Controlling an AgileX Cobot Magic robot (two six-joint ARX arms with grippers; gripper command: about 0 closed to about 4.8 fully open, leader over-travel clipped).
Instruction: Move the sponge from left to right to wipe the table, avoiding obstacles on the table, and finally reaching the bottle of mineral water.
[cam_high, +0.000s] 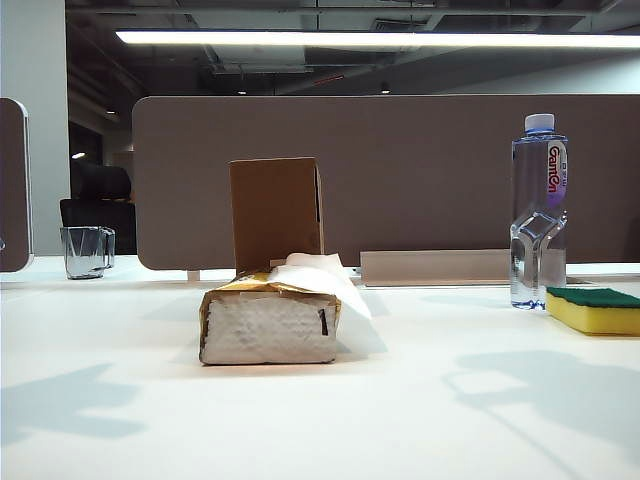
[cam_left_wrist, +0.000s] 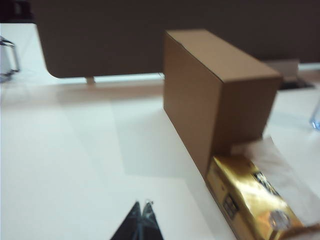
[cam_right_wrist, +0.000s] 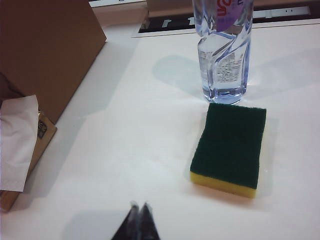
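Yellow foam sponge with dark green scouring top (cam_right_wrist: 230, 147) is lying flat on the white table (cam_high: 400, 410) at far right, just beside the tall clear plastic water bottle (cam_right_wrist: 223, 50), which is holding clear water. Gold-edged tissue pack (cam_high: 270, 325) is showing one white sheet (cam_high: 318, 277) sticking out, with the upright brown cardboard box (cam_high: 276, 212) directly behind. Left gripper (cam_left_wrist: 141, 210) is hanging closed and empty near the pack; right gripper (cam_right_wrist: 139, 209) is hanging closed and empty near the sponge.

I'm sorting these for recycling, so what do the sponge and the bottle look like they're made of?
The sponge looks like soft yellow foam under a coarse, matte dark green scouring layer. The bottle seems to be clear, glossy thin plastic: you see through it, and its waist is moulded in.
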